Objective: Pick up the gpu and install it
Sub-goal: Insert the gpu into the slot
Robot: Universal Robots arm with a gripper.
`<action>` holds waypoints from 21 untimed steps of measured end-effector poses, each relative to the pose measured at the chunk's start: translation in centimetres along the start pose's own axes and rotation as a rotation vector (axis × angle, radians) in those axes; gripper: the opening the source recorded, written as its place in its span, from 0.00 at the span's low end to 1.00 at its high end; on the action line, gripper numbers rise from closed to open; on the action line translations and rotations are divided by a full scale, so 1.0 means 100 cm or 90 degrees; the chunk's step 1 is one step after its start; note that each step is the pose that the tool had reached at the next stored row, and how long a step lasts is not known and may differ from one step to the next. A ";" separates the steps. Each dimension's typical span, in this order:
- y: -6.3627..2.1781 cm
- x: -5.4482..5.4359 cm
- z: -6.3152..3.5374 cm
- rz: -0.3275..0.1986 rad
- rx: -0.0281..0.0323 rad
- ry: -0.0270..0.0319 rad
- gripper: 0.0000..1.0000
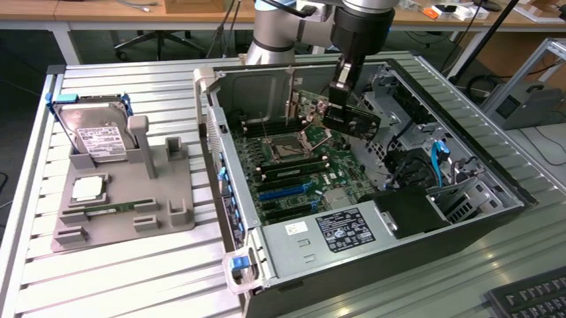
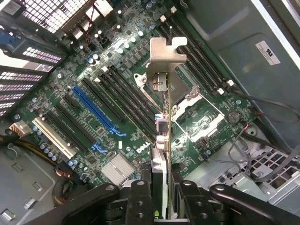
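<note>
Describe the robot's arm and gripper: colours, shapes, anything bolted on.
The silver-grey tubular robot arm ends in a black cylindrical wrist section. The slim black metal gripper has two flat matte jaws studded with round bolt heads, flanked by curved black linkage bars. No markings can be made out on it.

Lab: workbenches (image 1: 89, 12) behind an opened computer case (image 1: 256, 86).

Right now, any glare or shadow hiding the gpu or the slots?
Exterior view: daylight glares off the table; the gpu, clamped in the gripper, hangs inside the dimmer case but is visible. Wrist view: bright patch on the motherboard, expansion slots evenly lit.
</note>
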State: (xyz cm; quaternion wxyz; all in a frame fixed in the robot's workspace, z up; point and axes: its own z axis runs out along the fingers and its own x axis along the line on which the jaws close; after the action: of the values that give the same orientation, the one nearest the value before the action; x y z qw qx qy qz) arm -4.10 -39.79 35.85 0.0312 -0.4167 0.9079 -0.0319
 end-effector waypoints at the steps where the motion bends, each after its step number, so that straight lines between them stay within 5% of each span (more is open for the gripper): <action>1: 0.0000 0.000 0.0001 -0.007 -0.0002 -0.0006 0.27; 21: 0.0001 0.000 0.0010 -0.090 -0.0022 -0.0070 0.27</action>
State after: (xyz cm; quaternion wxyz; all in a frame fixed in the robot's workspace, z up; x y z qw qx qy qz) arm -4.10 -39.79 35.75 0.0331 -0.4800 0.8761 -0.0302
